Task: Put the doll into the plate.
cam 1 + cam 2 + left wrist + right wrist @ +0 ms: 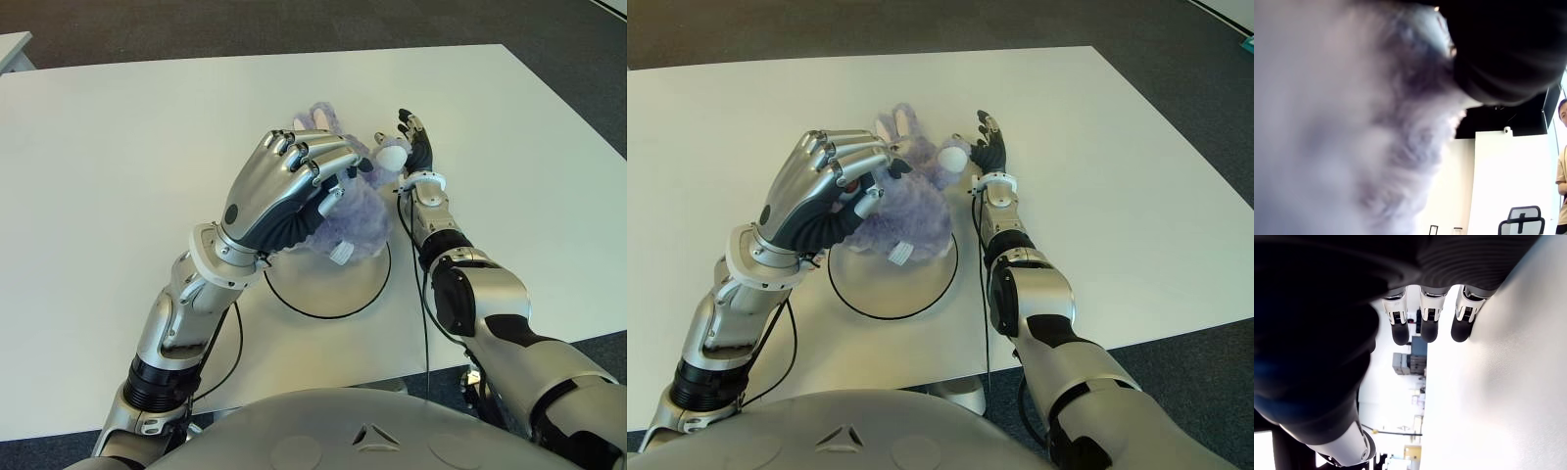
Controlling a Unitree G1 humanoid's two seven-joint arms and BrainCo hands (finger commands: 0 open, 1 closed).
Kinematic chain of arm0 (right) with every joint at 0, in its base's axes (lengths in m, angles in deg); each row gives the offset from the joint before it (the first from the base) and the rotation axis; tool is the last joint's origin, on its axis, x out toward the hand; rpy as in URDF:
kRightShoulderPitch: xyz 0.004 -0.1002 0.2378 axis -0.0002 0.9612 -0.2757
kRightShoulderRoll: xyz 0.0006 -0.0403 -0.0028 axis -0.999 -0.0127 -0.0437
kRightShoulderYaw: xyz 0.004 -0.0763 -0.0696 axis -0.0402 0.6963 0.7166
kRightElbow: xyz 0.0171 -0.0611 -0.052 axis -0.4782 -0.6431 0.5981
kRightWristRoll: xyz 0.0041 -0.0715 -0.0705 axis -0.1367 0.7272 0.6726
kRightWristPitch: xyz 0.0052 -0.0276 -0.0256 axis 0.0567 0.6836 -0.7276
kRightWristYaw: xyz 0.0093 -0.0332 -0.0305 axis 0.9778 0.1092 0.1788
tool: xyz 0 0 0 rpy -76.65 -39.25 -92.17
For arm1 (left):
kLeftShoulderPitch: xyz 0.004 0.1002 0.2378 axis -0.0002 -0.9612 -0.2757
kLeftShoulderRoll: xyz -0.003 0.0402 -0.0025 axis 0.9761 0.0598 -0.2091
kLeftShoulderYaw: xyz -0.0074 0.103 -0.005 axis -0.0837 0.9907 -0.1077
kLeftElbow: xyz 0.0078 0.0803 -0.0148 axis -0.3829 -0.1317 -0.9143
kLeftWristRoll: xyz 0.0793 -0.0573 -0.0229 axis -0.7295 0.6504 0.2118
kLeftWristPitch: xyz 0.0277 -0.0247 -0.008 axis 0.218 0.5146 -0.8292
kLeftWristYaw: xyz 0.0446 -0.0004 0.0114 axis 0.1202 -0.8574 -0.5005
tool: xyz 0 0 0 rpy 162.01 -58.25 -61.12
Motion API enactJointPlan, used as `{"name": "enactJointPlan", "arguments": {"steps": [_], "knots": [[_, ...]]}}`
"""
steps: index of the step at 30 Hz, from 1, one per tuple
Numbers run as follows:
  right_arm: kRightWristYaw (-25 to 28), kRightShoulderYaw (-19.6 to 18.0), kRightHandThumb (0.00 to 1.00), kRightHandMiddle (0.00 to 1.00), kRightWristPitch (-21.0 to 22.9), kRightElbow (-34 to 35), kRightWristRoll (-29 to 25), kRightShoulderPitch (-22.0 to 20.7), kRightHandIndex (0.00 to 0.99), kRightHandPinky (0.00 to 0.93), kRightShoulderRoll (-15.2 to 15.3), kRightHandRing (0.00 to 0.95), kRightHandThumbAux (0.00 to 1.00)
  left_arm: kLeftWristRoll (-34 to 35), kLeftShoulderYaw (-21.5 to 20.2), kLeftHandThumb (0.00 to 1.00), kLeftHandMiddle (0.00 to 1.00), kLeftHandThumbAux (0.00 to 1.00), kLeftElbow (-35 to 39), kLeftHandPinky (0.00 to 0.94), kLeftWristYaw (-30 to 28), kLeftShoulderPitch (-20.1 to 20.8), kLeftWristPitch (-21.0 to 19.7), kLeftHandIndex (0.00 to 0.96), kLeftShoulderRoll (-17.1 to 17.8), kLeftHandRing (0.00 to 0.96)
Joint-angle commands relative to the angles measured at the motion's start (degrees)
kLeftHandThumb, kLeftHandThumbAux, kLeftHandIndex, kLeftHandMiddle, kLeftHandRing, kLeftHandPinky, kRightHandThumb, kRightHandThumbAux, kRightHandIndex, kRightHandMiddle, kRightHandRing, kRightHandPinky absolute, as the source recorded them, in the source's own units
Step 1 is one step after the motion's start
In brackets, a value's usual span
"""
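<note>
One doll (358, 211), one plate (333, 279), on one white surface (118, 196). The doll is fluffy lilac plush with pinkish ears and a white tag, sitting on the plate's 12 o'clock half. My left hand (294, 181) is clenched over it, hiding much of its body. My right hand (411, 142), at its 3 o'clock, has straight fingers, grasping nothing. My left wrist view is mostly blurred fur.

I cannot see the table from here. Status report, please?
Left hand shut on doll, over plate. Right hand open beside doll. Nothing in the way.
</note>
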Motion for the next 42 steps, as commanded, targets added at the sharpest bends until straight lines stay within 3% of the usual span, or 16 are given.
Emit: {"name": "enactJointPlan", "arguments": {"steps": [1,12,17,21,31,42], "knots": [[0.6,0.2,0.377,0.040,4.5,-3.5,-0.3,5.4,0.108,0.049,-1.7,0.008,0.845,-0.4,-0.2,0.830,0.480,0.670,-0.2,0.598,0.7,-0.3,-0.1,0.428,-0.2,0.589],[0.8,0.1,0.391,0.040,4.4,-3.5,-0.4,5.4,0.109,0.049,-1.8,0.010,0.847,0.4,-0.1,0.830,0.479,0.670,0.0,0.610,0.1,-0.5,-0.4,0.426,0.0,0.590],[0.8,0.2,0.367,0.039,4.5,-3.5,-0.4,5.4,0.105,0.049,-1.7,0.011,0.853,0.9,-0.2,0.823,0.549,0.680,-0.3,0.670,1.0,-0.4,0.3,0.375,-0.3,0.627],[0.5,0.2,0.387,0.046,4.5,-3.6,-0.4,5.4,0.110,0.063,-1.7,0.018,0.848,2.2,-0.2,0.831,0.559,0.676,-0.1,0.725,0.8,-0.7,0.6,0.391,-0.3,0.684],[0.5,-0.1,0.423,0.051,4.4,-3.5,-0.6,5.4,0.118,0.061,-1.8,0.023,0.846,4.7,0.2,0.839,0.569,0.672,0.3,0.756,-0.3,-1.0,1.0,0.406,0.2,0.728],[0.6,-0.2,0.428,0.054,4.5,-3.5,-0.7,5.4,0.119,0.068,-1.8,0.026,0.856,6.7,-1.1,0.846,0.548,0.668,0.3,0.767,-0.3,-3.4,4.3,0.406,2.4,0.737]]}}
